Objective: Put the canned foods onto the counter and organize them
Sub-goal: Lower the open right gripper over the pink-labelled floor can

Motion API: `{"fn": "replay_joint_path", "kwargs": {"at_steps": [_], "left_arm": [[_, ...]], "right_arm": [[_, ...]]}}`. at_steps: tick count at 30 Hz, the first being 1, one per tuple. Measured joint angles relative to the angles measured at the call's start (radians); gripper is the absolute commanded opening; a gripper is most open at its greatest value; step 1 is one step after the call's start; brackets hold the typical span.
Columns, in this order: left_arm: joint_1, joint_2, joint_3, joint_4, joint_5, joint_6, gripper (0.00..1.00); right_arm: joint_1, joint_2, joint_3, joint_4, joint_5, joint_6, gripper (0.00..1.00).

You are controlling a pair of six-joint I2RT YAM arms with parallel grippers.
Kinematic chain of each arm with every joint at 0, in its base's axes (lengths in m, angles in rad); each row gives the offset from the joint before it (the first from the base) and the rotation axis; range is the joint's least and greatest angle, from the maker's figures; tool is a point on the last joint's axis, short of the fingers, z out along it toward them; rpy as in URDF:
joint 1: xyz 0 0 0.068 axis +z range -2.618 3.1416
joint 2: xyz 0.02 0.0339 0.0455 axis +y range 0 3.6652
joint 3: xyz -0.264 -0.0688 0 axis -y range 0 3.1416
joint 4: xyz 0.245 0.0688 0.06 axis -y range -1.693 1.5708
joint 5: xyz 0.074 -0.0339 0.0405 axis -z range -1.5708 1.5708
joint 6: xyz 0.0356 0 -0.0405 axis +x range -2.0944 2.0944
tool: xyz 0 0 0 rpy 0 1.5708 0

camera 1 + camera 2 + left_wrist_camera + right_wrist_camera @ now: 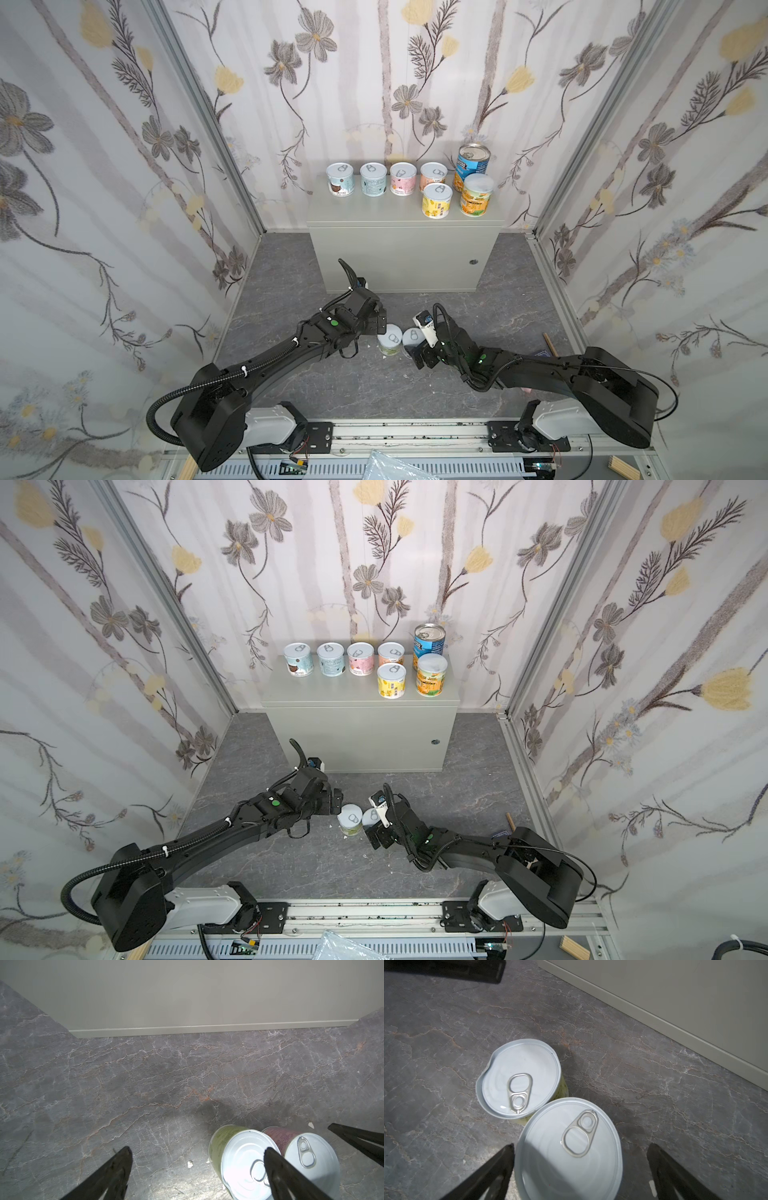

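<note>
Two short canned foods stand touching on the dark floor: a green-labelled one (389,340) (239,1159) (521,1078) and a dark-pink one (410,336) (307,1153) (569,1151). My left gripper (197,1150) (380,323) hangs open beside the green can, one finger over its lid. Above the pink can my right gripper (580,1147) (417,352) is open, its fingers on either side of the lid without touching. The counter (399,253) carries several cans: a back row of short ones (373,178), a yellow one (436,200), a tall blue one (473,164) and an orange-yellow one (477,194).
Flowered walls close in the left, back and right. A wooden stick (550,345) lies on the floor by the right wall. Small white crumbs (190,1164) dot the floor near the green can. The arms' base rail (407,432) runs along the front.
</note>
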Motion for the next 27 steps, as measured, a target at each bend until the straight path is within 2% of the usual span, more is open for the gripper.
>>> {"fn": "replay_joint_path", "kwargs": {"at_steps": [6,15,21,27], "left_arm": [[0.0,0.005,0.0,0.005,-0.001,0.0,1.0],[0.0,0.008,0.0,0.012,-0.003,-0.003,1.0],[0.0,0.016,0.0,0.021,-0.003,-0.006,1.0],[0.0,0.028,0.0,0.035,-0.003,-0.01,1.0]], "right_arm": [[0.001,0.08,0.032,0.003,-0.011,-0.038,0.99],[0.004,0.167,0.041,0.051,-0.035,-0.037,0.89],[0.005,0.19,0.037,0.105,-0.019,-0.014,0.71],[0.002,0.188,0.026,0.124,-0.012,0.002,0.62]]}}
